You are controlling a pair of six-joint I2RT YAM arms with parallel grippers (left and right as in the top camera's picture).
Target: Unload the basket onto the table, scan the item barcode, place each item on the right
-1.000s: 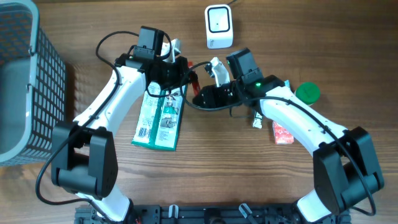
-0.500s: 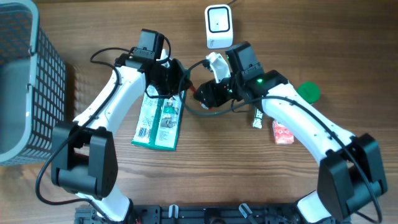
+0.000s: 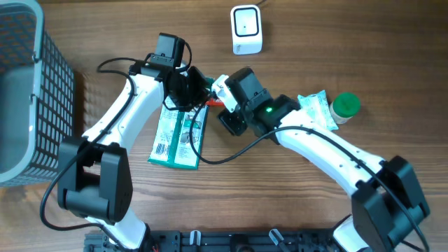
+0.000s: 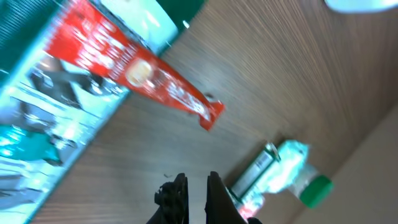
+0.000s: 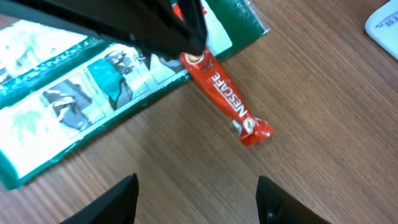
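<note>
The fingers (image 4: 180,200) stand pressed together over the wooden desk (image 4: 298,81). Beyond their tips a red sachet (image 4: 134,73) lies slanted, a teal box (image 4: 43,143) to the left, a green-capped bottle (image 4: 316,190) to the right.

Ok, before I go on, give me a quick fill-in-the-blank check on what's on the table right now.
1. The red sachet carries the brand name ____.
2. The right gripper has its jaws ____, with nothing between them.
3. The mesh basket stands on the robot's ____ side.
4. The bottle beside the packet has a ____ cap.
Missing words: NESCAFE; open; left; green.
</note>
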